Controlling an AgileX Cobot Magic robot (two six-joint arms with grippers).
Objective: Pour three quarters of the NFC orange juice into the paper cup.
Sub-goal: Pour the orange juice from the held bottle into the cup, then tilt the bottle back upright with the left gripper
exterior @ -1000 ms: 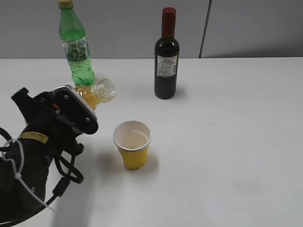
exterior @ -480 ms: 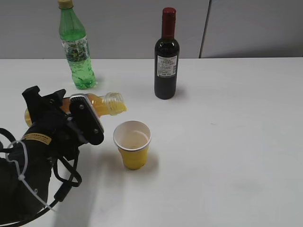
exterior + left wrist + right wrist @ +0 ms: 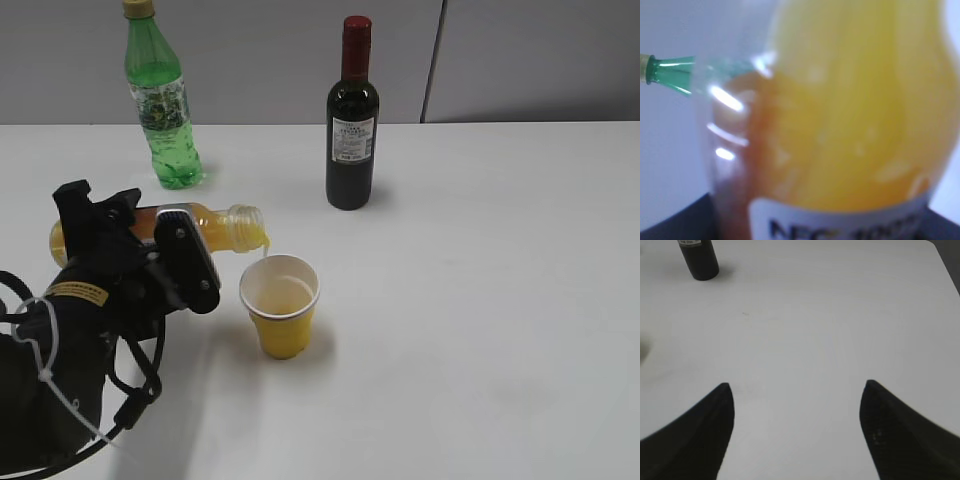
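My left gripper (image 3: 150, 250) is shut on the NFC orange juice bottle (image 3: 215, 226), held almost level with its open neck pointing right, just above the left rim of the yellow paper cup (image 3: 281, 306). A thin stream of juice falls from the neck into the cup. In the left wrist view the bottle (image 3: 850, 115) fills the frame, blurred, with its white label at the bottom. My right gripper (image 3: 796, 390) is open and empty over bare table; it is not in the exterior view.
A tall green bottle (image 3: 161, 100) stands at the back left, also showing in the left wrist view (image 3: 670, 75). A dark wine bottle (image 3: 351, 122) stands at the back middle; its base shows in the right wrist view (image 3: 700, 260). White table (image 3: 480, 300).
My left gripper has tipped the juice bottle from slanting upward to nearly level and brought its neck down to the cup's rim. Juice has begun to run into the cup.
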